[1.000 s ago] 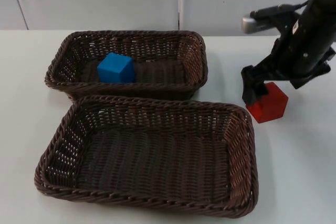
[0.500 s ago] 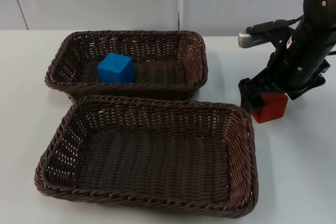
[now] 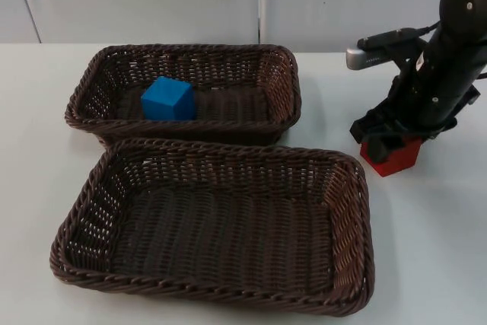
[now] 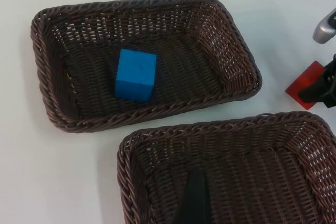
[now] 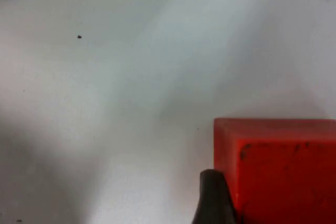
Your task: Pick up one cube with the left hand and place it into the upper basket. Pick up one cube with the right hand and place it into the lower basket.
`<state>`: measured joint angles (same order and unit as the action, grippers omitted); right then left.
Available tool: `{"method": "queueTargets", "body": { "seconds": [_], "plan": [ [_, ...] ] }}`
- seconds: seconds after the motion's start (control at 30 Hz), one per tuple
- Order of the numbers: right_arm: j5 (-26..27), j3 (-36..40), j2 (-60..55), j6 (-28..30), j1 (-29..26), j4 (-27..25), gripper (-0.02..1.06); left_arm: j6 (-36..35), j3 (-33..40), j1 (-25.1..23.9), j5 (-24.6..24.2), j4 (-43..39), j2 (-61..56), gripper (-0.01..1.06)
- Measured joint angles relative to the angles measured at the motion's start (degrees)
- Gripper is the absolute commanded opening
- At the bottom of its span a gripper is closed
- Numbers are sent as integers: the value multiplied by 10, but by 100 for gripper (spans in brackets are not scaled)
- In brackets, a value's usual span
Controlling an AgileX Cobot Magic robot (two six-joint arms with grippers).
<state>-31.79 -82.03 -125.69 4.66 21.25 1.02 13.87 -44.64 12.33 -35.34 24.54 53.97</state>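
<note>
Right pincer is low by the table, its arm bent over.

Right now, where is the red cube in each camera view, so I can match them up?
Top view: the red cube sits on the white table under the right gripper, right of the lower basket.
Left wrist view: the cube lies beyond that basket's far corner.
Right wrist view: the cube is beside a fingertip.
Shared landmark: the lower basket in the top and left wrist views.

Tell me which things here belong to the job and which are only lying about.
Job: blue cube in upper basket; lower basket; red cube on the table under right gripper; left gripper above lower basket.
Lying about: nothing besides the white table.
</note>
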Motion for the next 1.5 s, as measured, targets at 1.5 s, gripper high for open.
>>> {"method": "queueTargets", "body": {
  "seconds": [1.5],
  "plan": [
    [-107,0,212,26,3,-24,0,0,0,0,0,0,0,69]
  ]
}}
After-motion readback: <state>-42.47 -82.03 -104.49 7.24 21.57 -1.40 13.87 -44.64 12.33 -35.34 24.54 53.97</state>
